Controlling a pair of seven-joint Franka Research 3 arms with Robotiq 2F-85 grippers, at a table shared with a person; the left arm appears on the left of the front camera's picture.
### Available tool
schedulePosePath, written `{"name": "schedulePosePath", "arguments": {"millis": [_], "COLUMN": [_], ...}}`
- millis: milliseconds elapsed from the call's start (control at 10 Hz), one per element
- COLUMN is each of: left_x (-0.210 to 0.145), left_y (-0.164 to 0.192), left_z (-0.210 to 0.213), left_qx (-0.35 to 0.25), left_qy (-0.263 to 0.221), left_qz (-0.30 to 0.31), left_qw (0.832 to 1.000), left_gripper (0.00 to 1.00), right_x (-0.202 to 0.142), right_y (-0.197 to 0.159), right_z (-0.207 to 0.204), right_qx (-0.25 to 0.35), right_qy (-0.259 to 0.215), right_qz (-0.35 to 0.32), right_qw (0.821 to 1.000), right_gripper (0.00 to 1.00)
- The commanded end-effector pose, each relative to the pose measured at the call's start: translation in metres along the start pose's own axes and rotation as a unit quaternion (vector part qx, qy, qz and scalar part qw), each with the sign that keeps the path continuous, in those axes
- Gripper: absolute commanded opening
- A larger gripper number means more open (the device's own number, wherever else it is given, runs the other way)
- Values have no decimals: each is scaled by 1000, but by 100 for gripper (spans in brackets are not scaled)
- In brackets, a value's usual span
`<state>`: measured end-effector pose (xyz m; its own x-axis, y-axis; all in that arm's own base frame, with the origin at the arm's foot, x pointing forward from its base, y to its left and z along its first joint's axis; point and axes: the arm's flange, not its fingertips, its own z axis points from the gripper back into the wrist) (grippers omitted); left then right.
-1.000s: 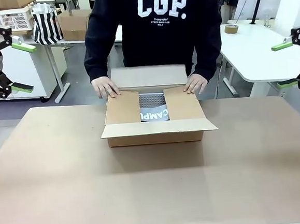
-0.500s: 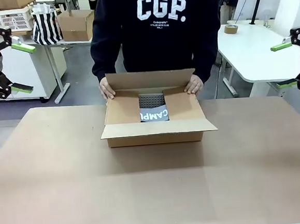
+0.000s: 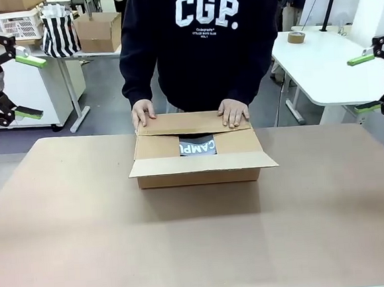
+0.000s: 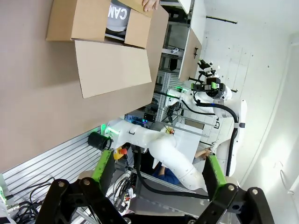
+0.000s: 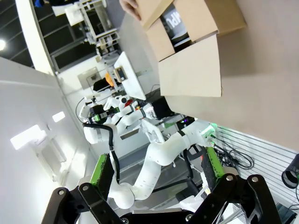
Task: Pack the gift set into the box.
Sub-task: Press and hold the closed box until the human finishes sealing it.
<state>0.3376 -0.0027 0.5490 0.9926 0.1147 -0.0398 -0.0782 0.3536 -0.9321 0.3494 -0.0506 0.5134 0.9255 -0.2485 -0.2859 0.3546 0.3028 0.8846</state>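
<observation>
Over the box (image 3: pixel 198 177), the far flap (image 3: pixel 190 122) has closed.

I see the box (image 3: pixel 197 164) centred on the surface (image 3: pixel 187 250), with the gift set (image 3: pixel 197 146) inside it. The person's hands (image 3: pixel 143 112) rest on its far flap (image 3: pixel 194 123). The left tool (image 3: pixel 31 87) and right tool (image 3: pixel 364 83) flank it, well apart.

Box (image 3: pixel 198 177) mostly flap-covered, centre uncovered; person's hands (image 3: pixel 233 112) atop far flap (image 3: pixel 189 123).

Brown box (image 3: pixel 201 177) — dark grey, white-lettered gift set (image 3: pixel 197 146)
</observation>
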Motion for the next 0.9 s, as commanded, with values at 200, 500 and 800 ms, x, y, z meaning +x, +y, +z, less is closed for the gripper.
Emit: {"name": "schedulePosePath", "arguments": {"millis": [200,500,800], "left_x": [0,0,0], "left_y": [-4,-4,-4], "left_z": [1,1,1], "left_qx": [-7,-7,-7], "left_qy": [2,2,2], "left_qz": [1,1,1], "left_qw": [1000,1000,1000], "left_gripper": [100,100,100], "right_x": [-1,-1,-1], "right_y": [2,2,2], "right_z": [3,3,3], "right_qx": [-3,-3,-3], "right_qy": [4,4,4], "right_qz": [1,1,1], "right_qw": [1000,1000,1000], "right_gripper": [100,100,100]}}
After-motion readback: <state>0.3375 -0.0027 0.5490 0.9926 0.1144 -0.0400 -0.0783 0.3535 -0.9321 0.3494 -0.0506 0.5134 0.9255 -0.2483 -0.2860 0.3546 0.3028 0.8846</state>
